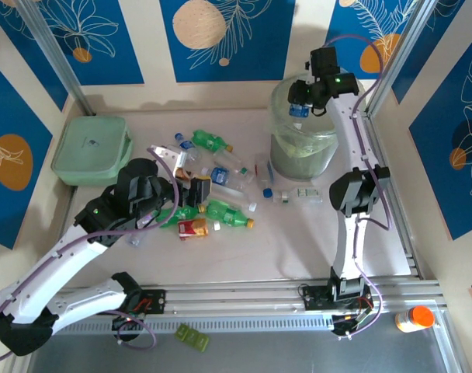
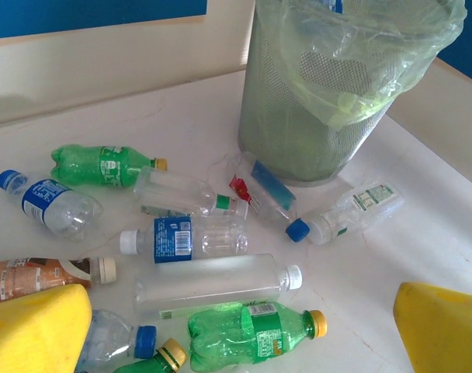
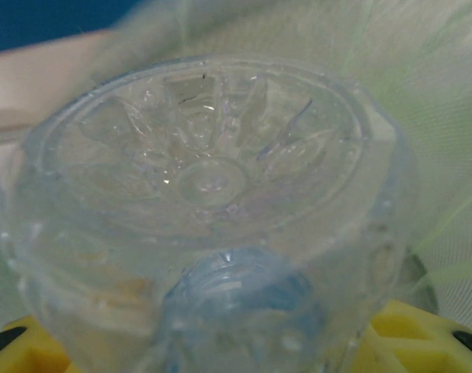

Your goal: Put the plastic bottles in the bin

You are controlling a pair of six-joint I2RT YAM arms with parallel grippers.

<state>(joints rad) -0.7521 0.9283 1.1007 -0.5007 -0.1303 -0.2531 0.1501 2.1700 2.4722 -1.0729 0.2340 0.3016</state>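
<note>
Two arms: right gripper (image 1: pixel 302 95) reaches over tall round translucent bin (image 1: pixel 298 151), clamped on clear blue-labelled plastic bottle (image 3: pixel 213 186); left gripper (image 1: pixel 182 177), jaws wide apart, above scattered bottles (image 2: pixel 205 237) beside bin.

A: Bright, even light from overhead; the pale worktop (image 1: pixel 298 241) carries only soft, faint shadows.
B: The right wrist view is smeared: the clear ribbed plastic bottle (image 3: pixel 209 183) sits too close, wholly out of focus, edges milky.

The plastic bottles (image 2: pixel 213 284) are glossy, the bin (image 2: pixel 286 132) fine mesh, the table (image 2: pixel 426 233) smooth matt.
</note>
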